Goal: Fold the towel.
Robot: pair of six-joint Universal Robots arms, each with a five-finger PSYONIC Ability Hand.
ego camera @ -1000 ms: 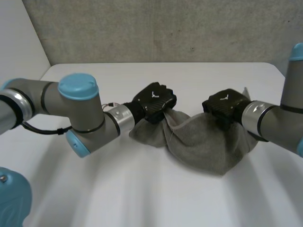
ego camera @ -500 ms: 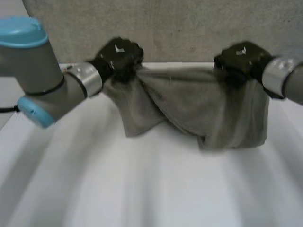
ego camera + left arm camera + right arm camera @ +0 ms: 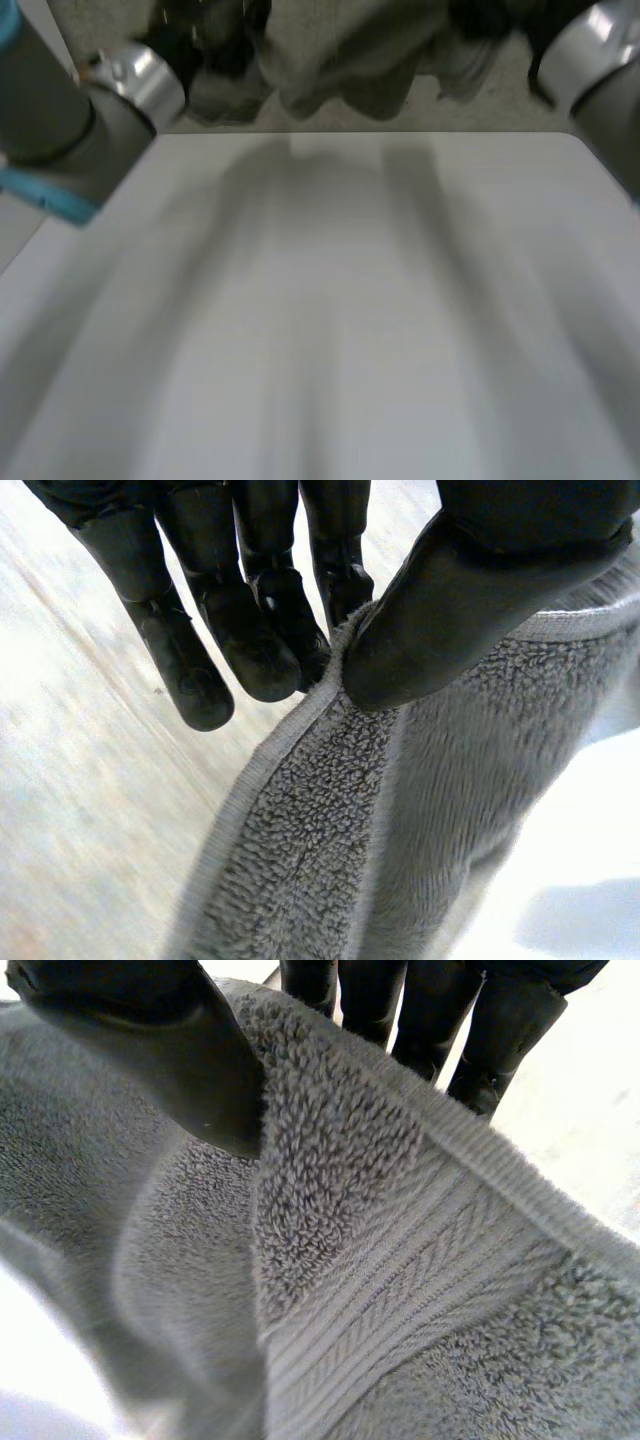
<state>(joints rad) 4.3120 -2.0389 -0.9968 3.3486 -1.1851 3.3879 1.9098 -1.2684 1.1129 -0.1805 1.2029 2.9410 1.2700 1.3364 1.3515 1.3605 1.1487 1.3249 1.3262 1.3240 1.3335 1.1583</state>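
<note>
The grey towel (image 3: 350, 60) hangs in the air high above the far edge of the white table (image 3: 330, 320), stretched between both hands. My left hand (image 3: 200, 40) pinches its hemmed edge between thumb and fingers (image 3: 250, 650); the towel (image 3: 380, 810) hangs down from that pinch. My right hand (image 3: 490, 25) pinches the other end: its thumb (image 3: 160, 1040) presses the towel (image 3: 400, 1260) near its woven border band against the fingers behind it. The cloth sags in folds between the two hands.
The grey speckled wall (image 3: 500, 100) stands behind the table's far edge. My left arm (image 3: 70, 130) comes in at the left and my right arm (image 3: 600, 80) at the right.
Both hands have risen fast with the towel, from the tabletop to well above the far edge. The towel has left the table and now hangs free between them.
</note>
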